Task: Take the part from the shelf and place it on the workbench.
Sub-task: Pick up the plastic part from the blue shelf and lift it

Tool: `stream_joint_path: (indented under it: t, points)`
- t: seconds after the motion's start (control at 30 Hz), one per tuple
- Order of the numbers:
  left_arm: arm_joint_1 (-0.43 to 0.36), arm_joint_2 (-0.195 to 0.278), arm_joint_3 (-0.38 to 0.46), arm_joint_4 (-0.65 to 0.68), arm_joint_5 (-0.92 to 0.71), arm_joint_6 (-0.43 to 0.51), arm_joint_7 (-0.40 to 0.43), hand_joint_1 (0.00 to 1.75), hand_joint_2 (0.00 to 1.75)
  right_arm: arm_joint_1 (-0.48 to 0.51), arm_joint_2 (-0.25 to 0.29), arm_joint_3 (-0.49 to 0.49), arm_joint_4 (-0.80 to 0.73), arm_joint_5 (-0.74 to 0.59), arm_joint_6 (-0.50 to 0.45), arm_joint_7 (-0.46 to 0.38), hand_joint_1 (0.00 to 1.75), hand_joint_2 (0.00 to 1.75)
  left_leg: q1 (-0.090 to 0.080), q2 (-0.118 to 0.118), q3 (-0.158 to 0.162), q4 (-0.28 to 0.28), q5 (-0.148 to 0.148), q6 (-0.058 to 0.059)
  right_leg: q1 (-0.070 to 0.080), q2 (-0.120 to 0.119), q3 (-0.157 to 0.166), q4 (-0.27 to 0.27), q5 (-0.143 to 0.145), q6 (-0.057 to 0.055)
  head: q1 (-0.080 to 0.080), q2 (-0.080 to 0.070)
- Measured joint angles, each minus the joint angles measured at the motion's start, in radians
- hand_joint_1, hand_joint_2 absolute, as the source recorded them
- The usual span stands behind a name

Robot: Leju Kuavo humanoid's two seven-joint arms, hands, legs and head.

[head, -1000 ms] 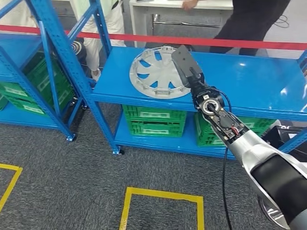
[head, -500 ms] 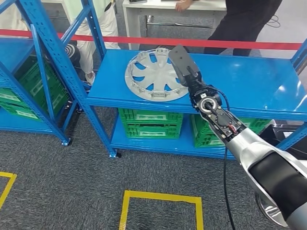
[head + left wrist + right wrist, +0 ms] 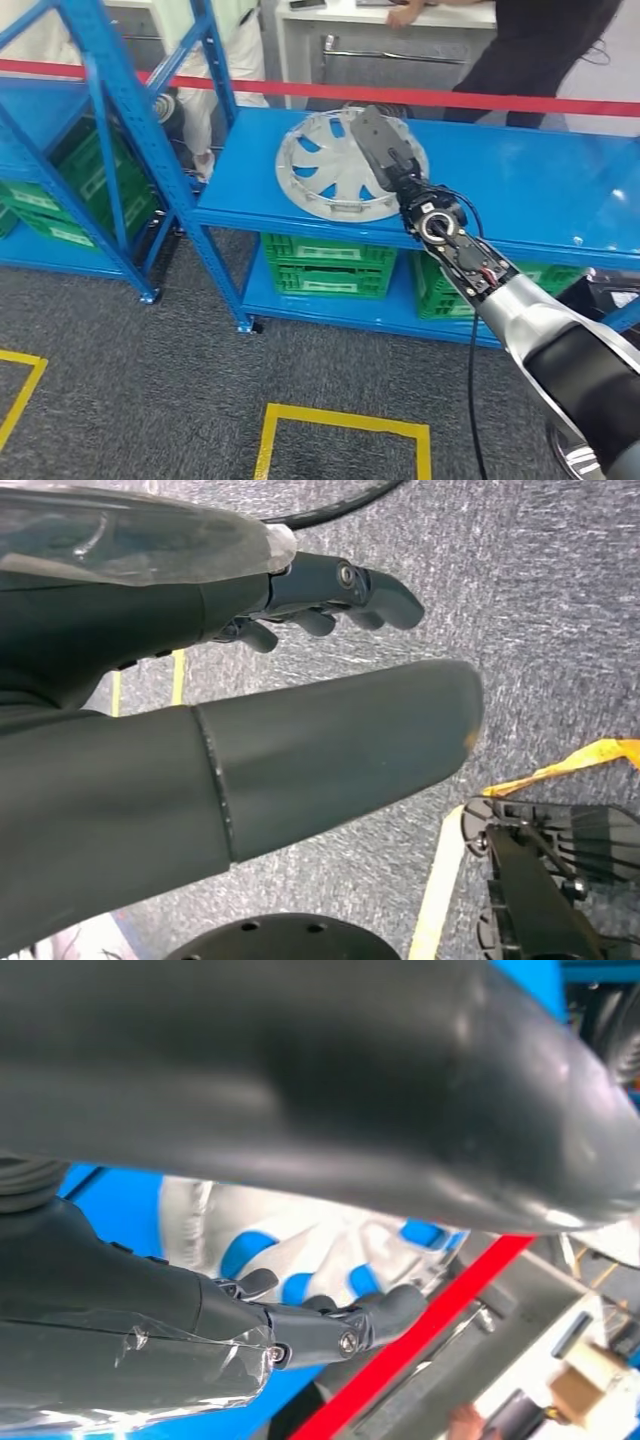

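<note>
Silver plastic wheel cover [image 3: 340,165] lay flat on the blue metal shelf [image 3: 521,185], left of centre. Right hand [image 3: 385,150] reached over its right edge, fingers [image 3: 377,1315] extended above it, holding nothing. Left hand [image 3: 332,590] hung over grey carpet, fingers loosely apart, empty.

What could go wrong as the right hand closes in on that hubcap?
The right hand hovers open over the hubcap, not gripping yet; a glancing touch might push it toward the shelf edge. The red barrier tape and people just behind leave little room for overshoot.
</note>
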Motion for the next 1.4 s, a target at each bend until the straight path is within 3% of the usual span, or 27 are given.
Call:
stream_joint_path:
  t: [0.1, 0.17, 0.23, 0.27, 0.3, 0.37, 0.43, 0.47, 0.6, 0.67, 0.73, 0.77, 0.8, 0.83, 0.9, 0.97, 1.1, 1.17, 1.23, 1.3, 1.33, 1.4]
  points:
    - [0.001, 0.001, 0.0, 0.0, 0.0, 0.0, 0.0, 0.0, 0.0, -0.001, 0.0, 0.001, 0.003, 0.0, 0.0, 0.0, 0.0, 0.0, 0.004, 0.001, -0.009, 0.019, -0.013, -0.015, -0.001, 0.001, 0.004, -0.004, 0.001, -0.015, -0.009, 0.0]
    - [0.0, 0.0, 0.0, 0.0, 0.0, 0.0, 0.0, 0.0, 0.0, -0.004, 0.0, 0.001, 0.005, 0.0, 0.0, 0.0, 0.0, 0.0, 0.007, 0.001, -0.057, 0.116, -0.059, -0.025, -0.003, 0.001, 0.01, -0.007, -0.001, -0.022, -0.017, 0.0]
    - [0.001, 0.0, 0.0, 0.0, 0.0, 0.0, 0.0, 0.0, 0.0, -0.005, 0.0, 0.004, 0.008, 0.0, 0.0, 0.0, 0.0, 0.0, 0.009, 0.001, -0.141, 0.266, -0.113, -0.029, -0.001, 0.001, 0.013, -0.008, -0.005, -0.027, -0.025, 0.0]
    - [0.002, -0.001, 0.0, 0.0, 0.0, 0.0, 0.0, 0.0, 0.0, -0.004, 0.0, 0.007, 0.009, 0.0, 0.0, 0.0, 0.0, 0.44, 0.009, 0.001, -0.171, 0.307, -0.117, -0.028, 0.001, 0.002, 0.014, -0.008, -0.007, -0.029, -0.026, 0.0]
    - [0.002, -0.001, 0.0, 0.0, 0.0, 0.0, 0.0, 0.0, 0.0, -0.003, 0.0, 0.009, 0.011, 0.001, 0.0, 0.002, 0.0, 0.87, 0.009, 0.001, -0.182, 0.309, -0.1, -0.025, 0.002, 0.004, 0.016, -0.008, -0.009, -0.029, -0.027, 0.0]
    - [0.003, 0.0, -0.001, 0.0, 0.001, 0.0, 0.0, 0.0, 0.0, -0.004, 0.0, 0.014, 0.012, 0.01, 0.002, 0.012, 0.0, 1.75, 0.006, 0.001, -0.137, 0.183, -0.016, -0.012, 0.004, 0.007, 0.024, -0.009, -0.014, -0.029, -0.028, 0.0]
    - [0.001, 0.003, -0.001, 0.0, 0.003, 0.0, 0.0, 0.0, 0.0, -0.009, 0.0, 0.017, 0.014, 0.032, 0.006, 0.03, 0.0, 1.75, -0.004, 0.001, -0.073, 0.041, 0.043, 0.004, 0.005, 0.008, 0.03, -0.009, -0.021, -0.024, -0.028, 0.0]
    - [0.0, 0.005, -0.001, 0.0, 0.004, 0.0, 0.0, 0.0, 0.0, -0.01, 0.0, 0.019, 0.016, 0.044, 0.008, 0.039, 0.0, 1.75, -0.008, 0.002, -0.057, 0.006, 0.052, 0.009, 0.005, 0.009, 0.032, -0.01, -0.024, -0.02, -0.029, 0.0]
    - [-0.002, 0.006, -0.001, 0.0, 0.009, 0.0, 0.001, 0.0, 0.0, -0.012, 0.0, 0.027, 0.02, 0.088, 0.019, 0.072, 0.0, 1.75, -0.007, 0.006, -0.036, -0.023, 0.049, 0.02, 0.003, 0.008, 0.03, -0.001, -0.041, -0.002, -0.027, 0.0]
    - [-0.002, 0.005, -0.004, 0.0, 0.011, 0.0, 0.002, 0.0, 0.0, -0.015, 0.0, 0.031, 0.021, 0.112, 0.038, 0.091, 0.0, 1.75, -0.001, 0.009, -0.021, -0.035, 0.049, 0.025, 0.002, 0.005, -0.016, 0.094, -0.086, 0.005, -0.021, 0.0]
    - [-0.004, 0.004, -0.008, 0.0, 0.013, 0.0, 0.002, 0.0, 0.0, -0.015, -0.001, 0.037, 0.024, 0.136, 0.062, 0.12, 0.0, 1.75, 0.0, 0.008, -0.013, -0.036, 0.042, 0.029, 0.001, 0.004, -0.093, 0.242, -0.139, 0.011, -0.015, 0.0]
    - [-0.004, 0.004, -0.011, 0.0, 0.014, 0.0, 0.002, 0.0, 0.0, -0.014, -0.002, 0.04, 0.025, 0.149, 0.074, 0.136, 0.0, 1.75, 0.0, 0.008, -0.008, -0.035, 0.038, 0.029, -0.001, 0.003, -0.124, 0.291, -0.148, 0.013, -0.011, 0.0]
    - [-0.003, 0.004, -0.013, 0.0, 0.015, -0.001, 0.002, 0.0, 0.0, -0.013, -0.003, 0.044, 0.027, 0.163, 0.086, 0.152, 0.0, 1.75, 0.001, 0.007, -0.003, -0.034, 0.034, 0.028, -0.002, 0.003, -0.139, 0.305, -0.139, 0.015, -0.007, 0.0]
    - [-0.002, 0.003, -0.015, 0.0, 0.016, -0.001, 0.002, 0.0, 0.0, -0.013, -0.003, 0.047, 0.028, 0.177, 0.097, 0.166, 0.0, 1.75, 0.002, 0.005, 0.003, -0.032, 0.028, 0.025, -0.003, 0.002, -0.133, 0.274, -0.109, 0.016, -0.003, 0.0]
    - [-0.002, 0.002, -0.018, 0.0, 0.018, -0.002, 0.002, 0.0, 0.0, -0.017, -0.003, 0.055, 0.029, 0.203, 0.12, 0.192, 0.0, 1.75, 0.003, 0.004, 0.013, -0.024, 0.015, 0.016, -0.005, -0.003, -0.076, 0.127, -0.025, 0.02, 0.004, 0.0]
    - [-0.006, 0.002, -0.022, 0.0, 0.019, -0.002, 0.002, 0.0, 0.0, -0.024, -0.003, 0.063, 0.029, 0.225, 0.141, 0.212, 0.0, 1.75, 0.001, 0.002, 0.015, -0.012, 0.001, 0.006, -0.006, -0.003, -0.022, 0.016, 0.016, 0.014, 0.007, 0.0]
    - [-0.008, 0.003, -0.025, 0.0, 0.022, -0.002, 0.002, 0.0, 0.0, -0.029, -0.003, 0.081, 0.029, 0.26, 0.188, 0.243, 0.0, 1.75, 0.003, 0.001, 0.012, -0.003, -0.008, -0.007, -0.001, 0.002, -0.008, -0.003, 0.013, -0.01, -0.011, 0.0]
    - [-0.01, 0.003, -0.026, 0.0, 0.024, -0.002, 0.003, 0.0, 0.0, -0.033, -0.003, 0.087, 0.029, 0.271, 0.203, 0.252, 0.0, 1.75, 0.006, 0.001, -0.011, 0.048, -0.037, -0.016, -0.003, 0.002, -0.004, -0.005, 0.012, -0.019, -0.015, 0.0]
    - [-0.012, 0.003, -0.027, 0.0, 0.026, -0.002, 0.003, 0.0, 0.0, -0.037, -0.001, 0.094, 0.029, 0.28, 0.213, 0.256, 0.0, 1.75, 0.007, 0.002, -0.089, 0.189, -0.091, -0.024, -0.002, 0.002, -0.002, -0.006, 0.009, -0.025, -0.022, 0.0]
    - [-0.013, 0.002, -0.032, 0.0, 0.029, -0.002, 0.003, 0.0, 0.0, -0.037, 0.001, 0.103, 0.032, 0.288, 0.224, 0.26, 0.0, 1.75, 0.008, 0.002, -0.167, 0.306, -0.116, -0.023, 0.001, 0.004, 0.001, -0.006, 0.004, -0.029, -0.026, 0.0]
    - [-0.012, 0.002, -0.035, 0.0, 0.03, -0.002, 0.003, 0.0, 0.0, -0.037, 0.001, 0.108, 0.034, 0.291, 0.229, 0.263, 0.0, 1.75, 0.006, 0.002, -0.178, 0.304, -0.099, -0.019, 0.003, 0.005, 0.005, -0.006, 0.002, -0.03, -0.027, 0.0]
    - [-0.012, 0.003, -0.04, 0.0, 0.031, -0.002, 0.003, 0.0, 0.0, -0.038, 0.001, 0.114, 0.035, 0.298, 0.237, 0.267, 0.0, 1.75, 0.0, 0.001, -0.136, 0.186, -0.02, -0.001, 0.006, 0.007, 0.015, -0.007, -0.005, -0.03, -0.028, 0.0]
